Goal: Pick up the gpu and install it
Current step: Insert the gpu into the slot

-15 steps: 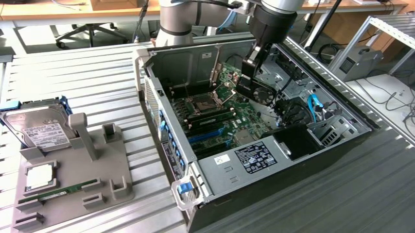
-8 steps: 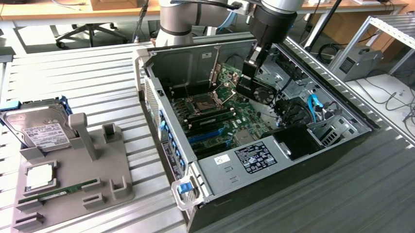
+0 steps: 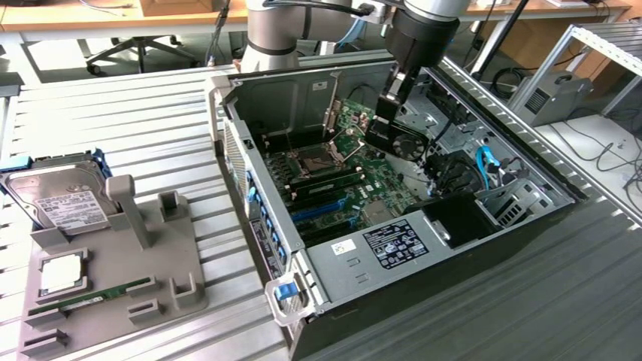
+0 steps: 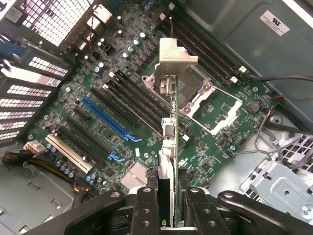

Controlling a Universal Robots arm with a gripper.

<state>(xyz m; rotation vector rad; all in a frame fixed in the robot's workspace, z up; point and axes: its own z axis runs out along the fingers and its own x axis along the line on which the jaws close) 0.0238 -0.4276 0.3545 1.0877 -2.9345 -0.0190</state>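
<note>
One gpu (image 3: 399, 143) held inside the open computer case (image 3: 291, 98)
The gripper (image 4: 168, 210), partly closed, clamps the card (edge-on, silver bracket farthest from the fingers) above the motherboard's (image 4: 98, 161) middle.

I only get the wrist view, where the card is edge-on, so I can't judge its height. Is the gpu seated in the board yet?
Observer: As far as I can tell, no. In the exterior view the gpu hangs from the gripper above the motherboard, inside the open case.
Operator: Does the case stand or lie?
Observer: It lies on its side, open side up, on the slatted table.
Operator: Anything beside the case?
Observer: A grey stand at the exterior view's left, with a hard drive, a CPU and a RAM stick on it.
</note>
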